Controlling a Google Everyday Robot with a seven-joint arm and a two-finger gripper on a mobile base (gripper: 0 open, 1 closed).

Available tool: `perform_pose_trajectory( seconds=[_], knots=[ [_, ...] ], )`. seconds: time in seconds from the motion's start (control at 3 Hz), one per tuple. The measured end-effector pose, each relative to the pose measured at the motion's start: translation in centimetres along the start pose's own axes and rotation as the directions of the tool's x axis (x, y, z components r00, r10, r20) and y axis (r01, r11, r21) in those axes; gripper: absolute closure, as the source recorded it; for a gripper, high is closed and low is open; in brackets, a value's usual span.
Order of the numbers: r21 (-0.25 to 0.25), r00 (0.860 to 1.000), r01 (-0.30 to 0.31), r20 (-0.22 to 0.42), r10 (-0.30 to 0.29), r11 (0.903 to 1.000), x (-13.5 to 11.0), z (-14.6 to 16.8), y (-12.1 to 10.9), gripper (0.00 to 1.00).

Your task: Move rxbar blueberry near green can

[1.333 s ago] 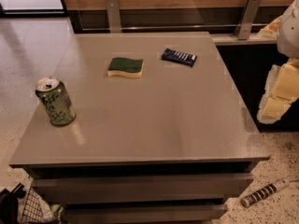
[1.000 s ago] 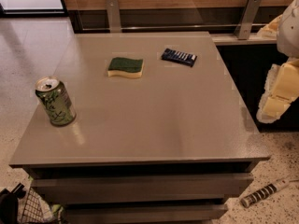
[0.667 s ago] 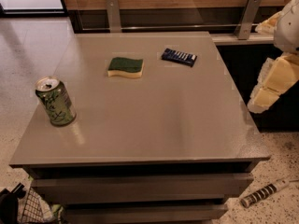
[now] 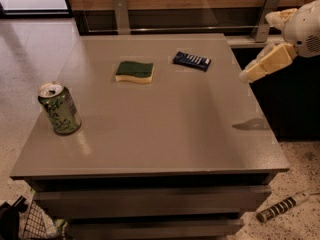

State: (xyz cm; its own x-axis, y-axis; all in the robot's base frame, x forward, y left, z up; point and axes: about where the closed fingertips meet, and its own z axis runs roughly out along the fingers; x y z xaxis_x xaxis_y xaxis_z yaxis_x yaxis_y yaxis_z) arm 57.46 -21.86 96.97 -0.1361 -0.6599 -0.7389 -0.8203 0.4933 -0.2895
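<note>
Off right edge of table (image 4: 165,126), hand (image 4: 261,67) hovers, angled down-left, near rxbar blueberry (image 4: 192,61); grip unclear.

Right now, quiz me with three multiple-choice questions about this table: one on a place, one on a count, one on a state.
1. The rxbar blueberry lies: A) at the front left corner B) right of the sponge C) on the floor.
2. Things on the table: A) two B) three C) five.
3. The green can is: A) upright B) tipped over C) crushed.
B: it lies beside the sponge, far side. B: can, sponge, bar. A: it stands, top up; the gripper hovers off the table's right edge.
</note>
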Motion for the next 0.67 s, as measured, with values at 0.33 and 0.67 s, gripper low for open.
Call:
perform_pose_trajectory(
  seconds=[0.33, 0.67],
  knots=[
    [0.001, 0.989, -0.033, 0.144, 0.032, 0.9995, -2.2, 2.1, -3.2, 0.0],
    [-0.015, 0.989, -0.07, 0.126, 0.071, 0.9974, -2.8, 3.3, -4.4, 0.0]
  ],
)
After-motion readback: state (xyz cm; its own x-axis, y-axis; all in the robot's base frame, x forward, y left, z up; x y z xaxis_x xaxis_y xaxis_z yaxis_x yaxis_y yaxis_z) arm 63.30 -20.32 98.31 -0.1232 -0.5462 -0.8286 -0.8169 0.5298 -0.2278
